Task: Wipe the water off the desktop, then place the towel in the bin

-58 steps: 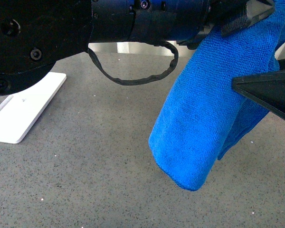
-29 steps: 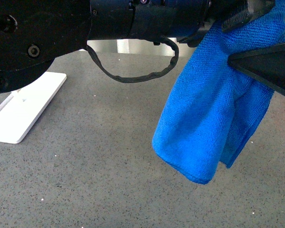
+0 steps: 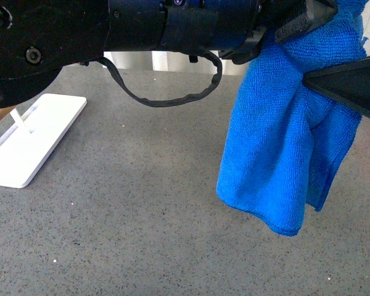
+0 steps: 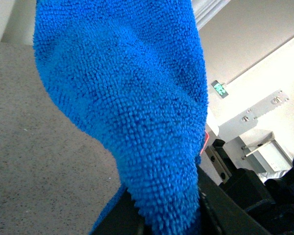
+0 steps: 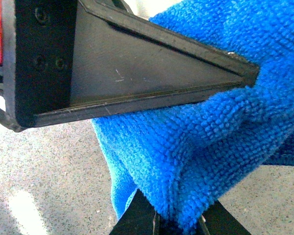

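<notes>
The bright blue towel (image 3: 277,142) hangs bunched above the dark-grey speckled desktop (image 3: 142,216) on the right of the front view. My left gripper (image 3: 302,18) reaches across the top and is shut on the towel's upper part. From the right edge my right gripper (image 3: 311,77) is shut on the same towel a little lower. The left wrist view is filled by the towel (image 4: 132,98), pinched in my left gripper (image 4: 161,220). In the right wrist view the towel (image 5: 201,142) is clamped in my right gripper (image 5: 179,223). The bin is out of view.
A white rectangular rack base (image 3: 31,142) lies on the desktop at the left. A black cable loop (image 3: 166,92) droops under the left arm. In the right wrist view the left gripper's black triangular finger (image 5: 137,68) is close against the towel.
The towel has shifted right and risen slightly, and now hangs more bunched. The right gripper's tip has moved up. The left arm has edged upward.
</notes>
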Controlling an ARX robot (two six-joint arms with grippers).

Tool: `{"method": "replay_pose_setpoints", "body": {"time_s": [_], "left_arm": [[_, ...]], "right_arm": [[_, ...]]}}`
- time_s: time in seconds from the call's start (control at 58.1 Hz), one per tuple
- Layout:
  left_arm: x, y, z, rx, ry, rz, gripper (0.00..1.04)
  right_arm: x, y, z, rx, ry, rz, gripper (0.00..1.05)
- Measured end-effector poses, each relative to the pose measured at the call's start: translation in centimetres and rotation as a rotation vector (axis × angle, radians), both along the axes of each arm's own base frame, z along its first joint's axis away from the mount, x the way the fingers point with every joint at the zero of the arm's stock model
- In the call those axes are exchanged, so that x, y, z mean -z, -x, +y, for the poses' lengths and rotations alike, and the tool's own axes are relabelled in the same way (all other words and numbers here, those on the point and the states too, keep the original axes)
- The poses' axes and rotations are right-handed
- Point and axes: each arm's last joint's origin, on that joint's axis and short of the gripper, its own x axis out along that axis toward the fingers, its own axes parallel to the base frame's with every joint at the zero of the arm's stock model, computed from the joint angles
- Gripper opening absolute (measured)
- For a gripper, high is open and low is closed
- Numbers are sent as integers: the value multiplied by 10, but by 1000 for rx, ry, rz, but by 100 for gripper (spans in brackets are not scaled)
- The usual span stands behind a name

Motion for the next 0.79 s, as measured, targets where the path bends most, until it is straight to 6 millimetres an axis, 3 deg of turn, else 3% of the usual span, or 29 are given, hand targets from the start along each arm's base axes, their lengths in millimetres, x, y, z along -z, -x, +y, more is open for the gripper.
{"method": "replay_pose_setpoints", "body": {"time_s": [0.172, 0.293, 0.362, 0.465, 0.603, 0.792], "left_arm": [[2, -14, 24, -139, -19, 22, 45], [4, -27, 54, -247, -25, 37, 63], [8, -30, 80, -312, -38, 58, 75], [17, -18, 137, -439, -120, 99, 100], [9, 17, 187, -517, -202, 81, 98], [-9, 59, 220, -574, -232, 14, 98]], "right_arm": [[0, -2, -5, 32, 8, 4, 5], [-1, -2, -8, 45, 9, 7, 5], [-2, -1, -12, 57, 9, 5, 5], [-3, -1, -19, 80, 8, 7, 5], [-3, -2, -27, 105, 10, 4, 5], [-1, -2, -30, 120, 36, 8, 5]]}}
